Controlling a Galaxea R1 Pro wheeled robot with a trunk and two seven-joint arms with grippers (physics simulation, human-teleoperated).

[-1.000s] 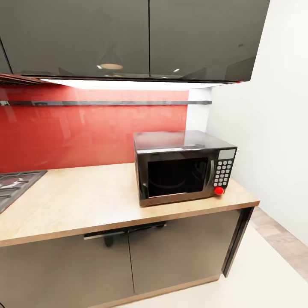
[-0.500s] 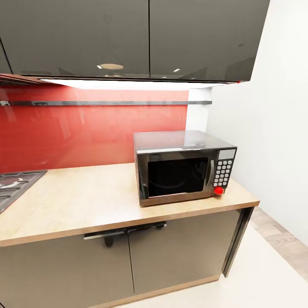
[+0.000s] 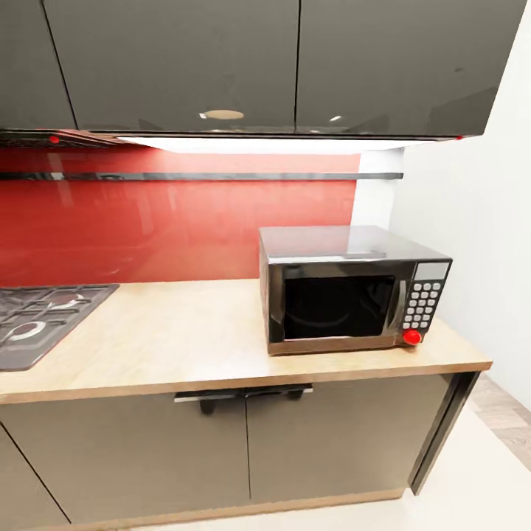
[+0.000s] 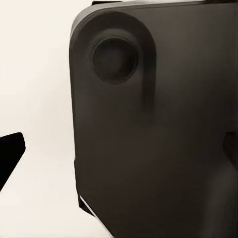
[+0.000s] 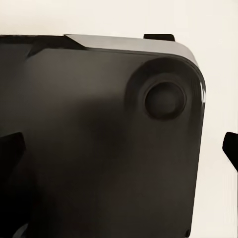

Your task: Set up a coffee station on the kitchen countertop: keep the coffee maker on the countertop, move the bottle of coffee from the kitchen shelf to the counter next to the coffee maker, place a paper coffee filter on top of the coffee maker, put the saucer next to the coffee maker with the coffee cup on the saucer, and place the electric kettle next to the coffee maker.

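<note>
Facing a wooden kitchen countertop (image 3: 169, 339) under dark cabinets (image 3: 177, 66), running left to right from stove (image 3: 37, 321) to microwave (image 3: 352, 290). Judging nothing set up yet: seeing no coffee maker, bottle, filter, saucer, cup or kettle here, so not telling where they are or which way they point. Not telling either gripper's jaw state, wrist views showing dark robot body (image 4: 158, 139).
</note>
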